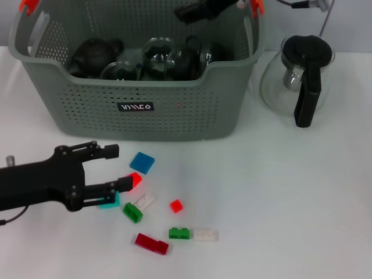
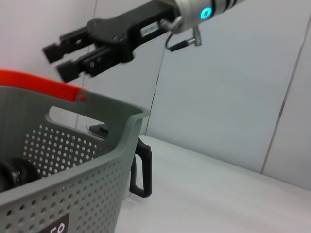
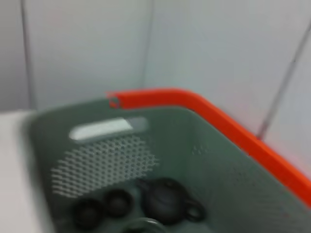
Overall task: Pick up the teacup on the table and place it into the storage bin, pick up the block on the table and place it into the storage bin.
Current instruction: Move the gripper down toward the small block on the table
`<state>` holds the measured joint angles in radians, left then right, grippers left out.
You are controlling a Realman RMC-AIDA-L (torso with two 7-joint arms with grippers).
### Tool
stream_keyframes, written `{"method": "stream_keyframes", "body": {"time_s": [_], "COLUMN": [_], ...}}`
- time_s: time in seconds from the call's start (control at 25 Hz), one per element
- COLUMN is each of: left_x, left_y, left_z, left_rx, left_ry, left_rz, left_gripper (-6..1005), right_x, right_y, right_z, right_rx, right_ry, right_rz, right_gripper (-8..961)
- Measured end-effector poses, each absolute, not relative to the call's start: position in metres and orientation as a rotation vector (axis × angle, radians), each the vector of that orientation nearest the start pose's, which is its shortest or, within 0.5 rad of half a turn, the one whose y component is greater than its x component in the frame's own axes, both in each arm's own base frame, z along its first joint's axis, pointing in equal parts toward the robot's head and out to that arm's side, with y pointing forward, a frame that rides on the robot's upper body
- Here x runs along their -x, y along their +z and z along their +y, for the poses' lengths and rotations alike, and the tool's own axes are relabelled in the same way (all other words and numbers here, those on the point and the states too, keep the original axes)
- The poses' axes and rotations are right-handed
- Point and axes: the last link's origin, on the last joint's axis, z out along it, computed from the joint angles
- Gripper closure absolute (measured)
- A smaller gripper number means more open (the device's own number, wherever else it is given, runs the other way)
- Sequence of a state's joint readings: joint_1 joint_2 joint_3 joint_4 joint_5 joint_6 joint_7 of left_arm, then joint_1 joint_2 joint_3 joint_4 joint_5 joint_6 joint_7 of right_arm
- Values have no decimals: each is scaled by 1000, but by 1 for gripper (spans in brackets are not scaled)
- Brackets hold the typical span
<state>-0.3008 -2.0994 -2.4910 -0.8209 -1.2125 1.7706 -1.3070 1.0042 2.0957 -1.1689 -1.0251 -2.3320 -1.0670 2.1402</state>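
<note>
The grey-green storage bin (image 1: pixel 174 122) stands at the back of the table and holds dark teaware (image 1: pixel 93 55) and glass cups (image 1: pixel 157 55). Several small blocks lie in front of it, among them a blue block (image 1: pixel 142 162) and a red block (image 1: pixel 135 180). My left gripper (image 1: pixel 119 168) is open low over the table, its lower fingertip overlapping the red block in the head view. My right gripper (image 1: pixel 192 11) hovers above the bin's back rim; in the left wrist view it (image 2: pixel 60 60) shows empty with its fingers slightly apart. The right wrist view looks into the bin (image 3: pixel 121 155) at a dark teapot (image 3: pixel 165 199).
A glass carafe (image 1: pixel 296 75) with a black handle stands right of the bin. More blocks lie near the front: teal (image 1: pixel 109 201), green (image 1: pixel 132 212), white (image 1: pixel 206 235), dark red (image 1: pixel 151 243). White table to the right of them.
</note>
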Motion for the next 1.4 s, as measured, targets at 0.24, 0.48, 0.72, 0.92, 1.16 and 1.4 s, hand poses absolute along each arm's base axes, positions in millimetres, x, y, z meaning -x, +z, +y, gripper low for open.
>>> {"method": "stream_keyframes", "body": {"time_s": [0.24,0.48,0.72,0.92,1.16,1.4], "left_x": [300,305,308,309,308,308], "left_y": [30,33,32,32,31,29], "left_z": [259,256,253,253,253,254], "left_rx": [2688,2695,2727,2734,2733,2729], "left_ry": [-773,-759,-723,-709,-714,-717], "left_rz": [-589,-603,-611,-607,-610,-624], "left_gripper": [231,231,232,231,231,231], "right_x": [-50,-74,-94,-93,-86,-87], "right_y": [15,23,15,-12,-58,-84], "right_z": [415,371,350,340,337,336], "right_rx": [2749,2946,3084,3170,3233,3223], "right_ry": [283,157,-89,-315,-566,-749], "right_rz": [258,278,324,287,270,249], "right_gripper": [151,73,66,67,68,69]}}
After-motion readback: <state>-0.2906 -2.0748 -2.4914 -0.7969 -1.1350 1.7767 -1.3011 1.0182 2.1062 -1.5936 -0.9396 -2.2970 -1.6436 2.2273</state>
